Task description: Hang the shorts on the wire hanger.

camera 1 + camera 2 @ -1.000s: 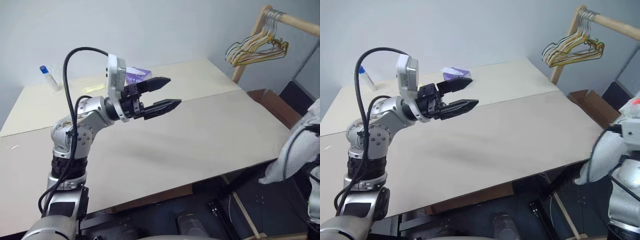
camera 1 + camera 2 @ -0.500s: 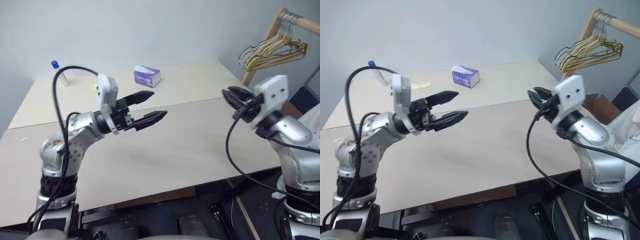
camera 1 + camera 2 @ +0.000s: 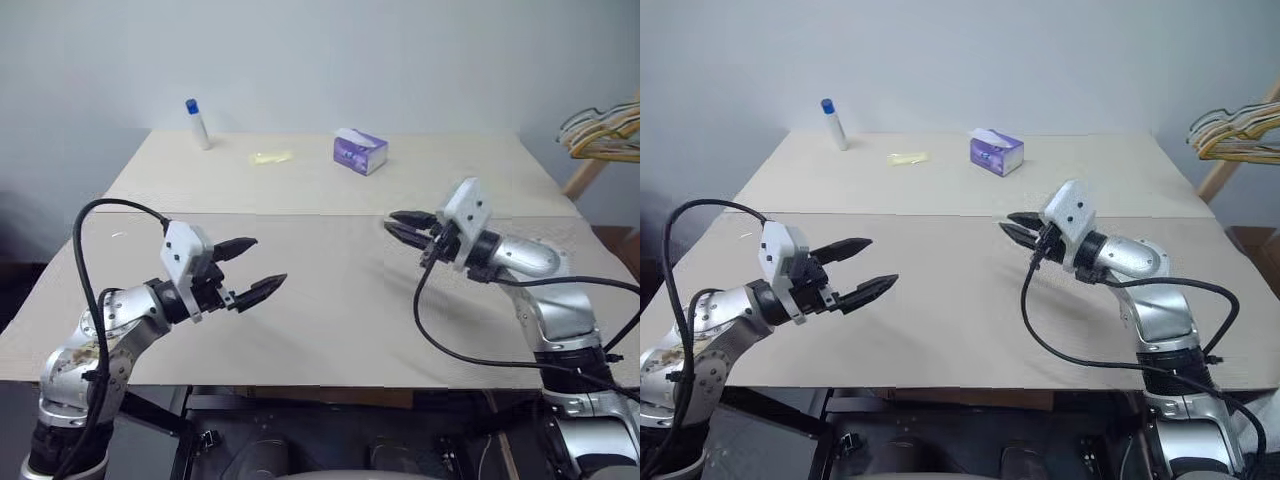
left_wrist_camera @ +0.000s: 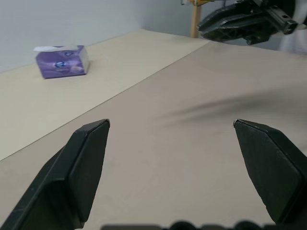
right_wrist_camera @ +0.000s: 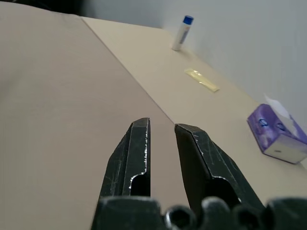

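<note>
The shorts are out of view. My left gripper (image 3: pixel 268 261) hovers over the near left part of the table (image 3: pixel 330 300), wide open and empty, its black fingers (image 4: pixel 86 158) pointing toward the middle. My right gripper (image 3: pixel 389 221) hangs over the table's right half, pointing left toward the other one. A narrow gap shows between its fingers (image 5: pixel 139 153), with nothing in it. That right gripper (image 4: pixel 230 24) also appears in the left wrist view, across the table.
A purple tissue box (image 3: pixel 361 151), a blue-capped white bottle (image 3: pixel 198 123) and a small yellow strip (image 3: pixel 270 157) lie on the far half of the table. A bunch of yellowish hangers (image 3: pixel 608 130) hangs on a wooden rack post (image 3: pixel 580 178) at the far right.
The camera has swung, shifting the whole picture. My left gripper has sunk lower toward the near left. My right arm has come in over the table from the right, turned to point left.
</note>
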Motion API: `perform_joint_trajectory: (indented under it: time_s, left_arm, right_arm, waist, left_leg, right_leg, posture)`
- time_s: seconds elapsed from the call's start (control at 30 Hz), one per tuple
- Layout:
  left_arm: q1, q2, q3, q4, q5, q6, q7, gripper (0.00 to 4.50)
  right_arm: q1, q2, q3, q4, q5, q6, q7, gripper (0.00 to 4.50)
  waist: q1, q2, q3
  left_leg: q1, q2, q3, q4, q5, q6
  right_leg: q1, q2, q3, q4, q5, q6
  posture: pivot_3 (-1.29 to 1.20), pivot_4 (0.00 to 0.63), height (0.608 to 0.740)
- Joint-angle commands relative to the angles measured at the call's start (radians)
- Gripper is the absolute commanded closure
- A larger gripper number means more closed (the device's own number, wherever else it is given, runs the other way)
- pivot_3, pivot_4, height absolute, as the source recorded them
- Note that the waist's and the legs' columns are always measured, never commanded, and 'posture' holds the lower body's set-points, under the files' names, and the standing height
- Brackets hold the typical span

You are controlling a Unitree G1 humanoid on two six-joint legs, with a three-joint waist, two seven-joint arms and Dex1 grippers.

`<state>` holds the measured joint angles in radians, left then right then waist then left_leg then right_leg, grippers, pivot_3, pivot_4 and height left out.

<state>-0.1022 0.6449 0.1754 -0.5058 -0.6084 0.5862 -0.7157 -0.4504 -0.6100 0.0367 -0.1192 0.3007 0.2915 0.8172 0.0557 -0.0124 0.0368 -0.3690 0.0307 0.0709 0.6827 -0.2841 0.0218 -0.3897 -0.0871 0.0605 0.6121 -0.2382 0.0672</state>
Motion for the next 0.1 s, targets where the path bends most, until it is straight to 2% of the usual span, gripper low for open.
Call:
perform_joint_trajectory:
  time_s: [0.03,0.1]
  left_arm:
    - [-0.012,0.018,0.006,-0.019,0.012,-0.015,0.003,0.0]
    - [-0.005,0.023,0.006,-0.026,0.017,-0.016,-0.002,0.0]
  right_arm:
    - [0.015,-0.003,-0.027,-0.025,0.019,-0.021,0.018,3.28]
    - [0.029,-0.002,-0.033,-0.033,0.016,-0.016,0.016,3.28]
  waist:
    - [0.006,-0.001,0.0]
    - [0.009,-0.001,0.001]
  left_leg:
    - [0.0,0.0,0.001,0.0,0.0,0.0]
    - [0.0,0.001,0.002,0.0,0.0,0.0]
  right_leg:
    - [0.0,0.0,0.0,0.0,0.0,0.0]
    - [0.0,0.0,-0.001,0.0,-0.001,-0.002]
  posture:
    - [0.17,0.039,0.74]
    - [0.17,0.044,0.74]
